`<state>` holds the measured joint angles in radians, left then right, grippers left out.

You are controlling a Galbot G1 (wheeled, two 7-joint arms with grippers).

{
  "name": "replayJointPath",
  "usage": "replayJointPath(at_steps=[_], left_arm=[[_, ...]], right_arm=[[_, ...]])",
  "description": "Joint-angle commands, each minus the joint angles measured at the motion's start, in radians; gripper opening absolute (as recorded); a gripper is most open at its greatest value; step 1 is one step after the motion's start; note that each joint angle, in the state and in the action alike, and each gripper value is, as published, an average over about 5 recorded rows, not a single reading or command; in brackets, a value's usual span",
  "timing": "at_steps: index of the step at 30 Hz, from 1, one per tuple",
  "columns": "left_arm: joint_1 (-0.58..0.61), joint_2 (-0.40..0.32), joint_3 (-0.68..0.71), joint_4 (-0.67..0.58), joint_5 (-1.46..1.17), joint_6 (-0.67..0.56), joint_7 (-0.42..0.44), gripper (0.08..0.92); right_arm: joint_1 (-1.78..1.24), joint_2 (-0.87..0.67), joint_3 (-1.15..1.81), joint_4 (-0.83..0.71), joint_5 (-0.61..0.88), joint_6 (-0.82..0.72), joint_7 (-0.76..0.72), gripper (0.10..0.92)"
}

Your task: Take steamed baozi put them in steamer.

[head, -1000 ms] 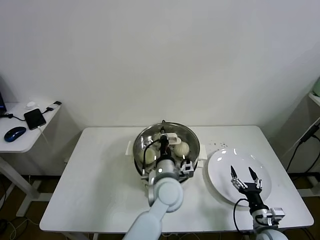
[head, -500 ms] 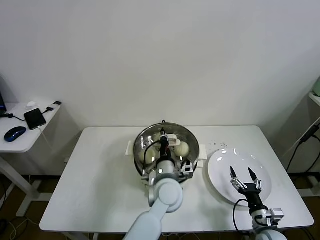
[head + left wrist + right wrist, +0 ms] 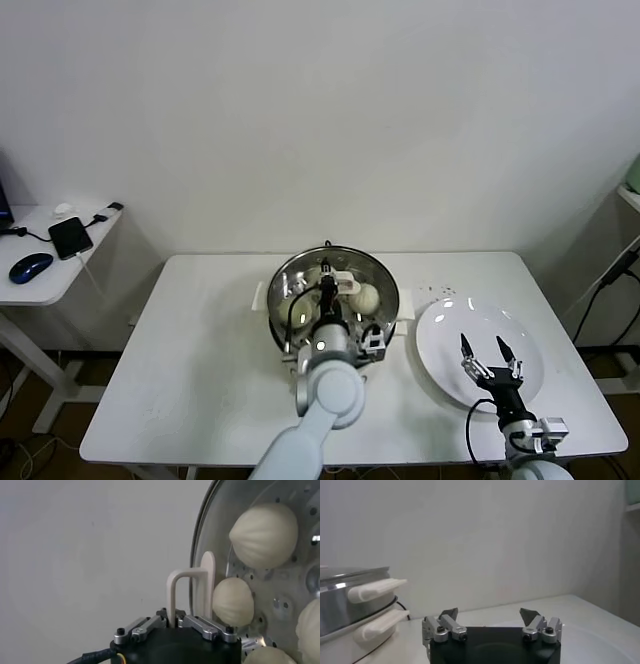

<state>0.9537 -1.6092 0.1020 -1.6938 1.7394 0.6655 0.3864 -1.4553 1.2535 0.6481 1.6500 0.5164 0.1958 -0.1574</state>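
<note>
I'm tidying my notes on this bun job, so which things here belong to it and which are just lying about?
Part of the job:
- steamer
- baozi, already inside it
- lid handle, gripped by the left gripper
- white plate, with the right gripper open above it

Just lying about:
- phone
- mouse
- side table under both

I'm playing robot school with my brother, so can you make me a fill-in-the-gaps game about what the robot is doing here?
1. The left gripper is shut on the cream handle of the glass ___.
2. The baozi lie inside the shiny metal ___.
3. The right gripper, jaws open, hangs above the bare white ___.

Missing words: lid; steamer; plate.
</note>
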Motion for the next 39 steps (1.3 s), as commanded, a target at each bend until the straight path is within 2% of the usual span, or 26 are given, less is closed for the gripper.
replayJointPath(at_steps=[1,4,17,24,31,35,39], left_arm=[[0.015,-0.049,0.005,-0.035,-0.024,-0.039,-0.006,0.173],[0.031,-0.049,0.006,-0.065,-0.034,-0.055,-0.006,0.235],[0.159,-0.047,0.015,-0.231,-0.030,-0.074,0.020,0.616],[0.211,-0.011,-0.010,-0.308,-0.028,-0.079,0.015,0.796],[0.337,0.065,-0.080,-0.485,-0.078,-0.092,-0.019,0.822],[0.400,0.096,-0.144,-0.531,-0.195,-0.099,-0.108,0.823],[0.415,0.103,-0.222,-0.532,-0.364,-0.150,-0.185,0.823]], right_arm=[[0.001,0.000,0.000,0.001,0.000,0.000,0.000,0.823],[0.003,0.001,0.001,0.001,0.000,0.000,0.000,0.823],[-0.001,0.004,0.004,0.006,-0.003,-0.002,0.000,0.823],[0.000,0.006,0.002,0.009,-0.006,-0.001,0.000,0.823],[-0.014,0.013,-0.001,0.022,0.008,-0.003,0.001,0.823],[-0.034,0.011,-0.016,0.040,-0.001,-0.016,-0.005,0.823],[-0.046,0.017,-0.028,0.052,-0.010,0.000,-0.045,0.823]])
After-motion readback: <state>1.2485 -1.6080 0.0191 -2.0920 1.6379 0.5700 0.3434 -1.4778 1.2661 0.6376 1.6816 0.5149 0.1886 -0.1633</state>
